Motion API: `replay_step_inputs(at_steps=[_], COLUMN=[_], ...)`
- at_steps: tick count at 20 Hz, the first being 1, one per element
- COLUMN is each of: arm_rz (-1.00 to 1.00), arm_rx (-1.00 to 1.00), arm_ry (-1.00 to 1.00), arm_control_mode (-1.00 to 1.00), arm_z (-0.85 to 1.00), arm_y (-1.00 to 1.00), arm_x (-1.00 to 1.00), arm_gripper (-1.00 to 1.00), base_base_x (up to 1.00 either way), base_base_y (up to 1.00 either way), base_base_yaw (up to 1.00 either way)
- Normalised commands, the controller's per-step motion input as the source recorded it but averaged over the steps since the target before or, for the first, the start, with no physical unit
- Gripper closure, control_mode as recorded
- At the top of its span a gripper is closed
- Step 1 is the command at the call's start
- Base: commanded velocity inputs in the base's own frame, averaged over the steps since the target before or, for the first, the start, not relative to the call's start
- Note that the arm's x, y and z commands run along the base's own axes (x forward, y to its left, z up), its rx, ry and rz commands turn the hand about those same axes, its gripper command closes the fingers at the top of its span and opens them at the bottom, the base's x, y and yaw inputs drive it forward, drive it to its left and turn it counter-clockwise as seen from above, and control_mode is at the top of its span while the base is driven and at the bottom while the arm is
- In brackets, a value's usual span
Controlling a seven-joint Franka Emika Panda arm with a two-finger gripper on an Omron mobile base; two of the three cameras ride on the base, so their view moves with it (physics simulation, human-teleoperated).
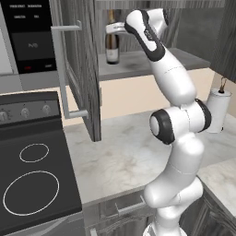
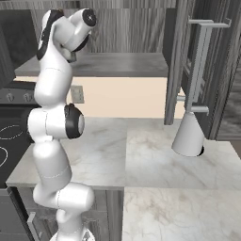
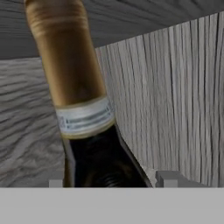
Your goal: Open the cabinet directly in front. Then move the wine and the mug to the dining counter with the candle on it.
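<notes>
Jaws closed round one wine (image 3: pixel 83 109) bottle's neck inside the open cabinet (image 1: pixel 80 78), bottle standing on its shelf, two doors swung wide, no other contents discernible.

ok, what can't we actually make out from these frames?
- Gripper: in the left base view it is in sight at the bottle, but whether the fingers touch the wine cannot be told.
- Wine in the hand view: base and top cut off by the picture's edges.
- Cabinet shelf in the right base view: its left part is hidden behind the arm.
</notes>
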Motion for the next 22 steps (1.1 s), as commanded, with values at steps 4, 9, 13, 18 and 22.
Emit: replay_step_inputs(at_steps=[4,9,13,18,22], arm_rz=[0.00,0.00,0.00,0.00,-0.04], arm_rx=[0.00,0.00,0.01,0.10,0.08], arm_ry=[-0.06,-0.01,-0.02,-0.09,-0.06], arm_control_mode=[-1.00,-1.00,-1.00,-1.00,-1.00], arm_z=[0.00,0.00,0.00,0.05,0.02], arm_y=[-0.03,0.00,0.00,-0.18,-0.34], arm_x=[-0.58,-0.34,-0.07,-0.38,-0.61], arm_gripper=[1.00,1.00,1.00,1.00,1.00], base_base_x=[0.00,0.00,0.00,0.00,0.00], base_base_y=[0.00,0.00,0.00,0.00,0.00], base_base_yaw=[0.00,0.00,0.00,0.00,0.00])
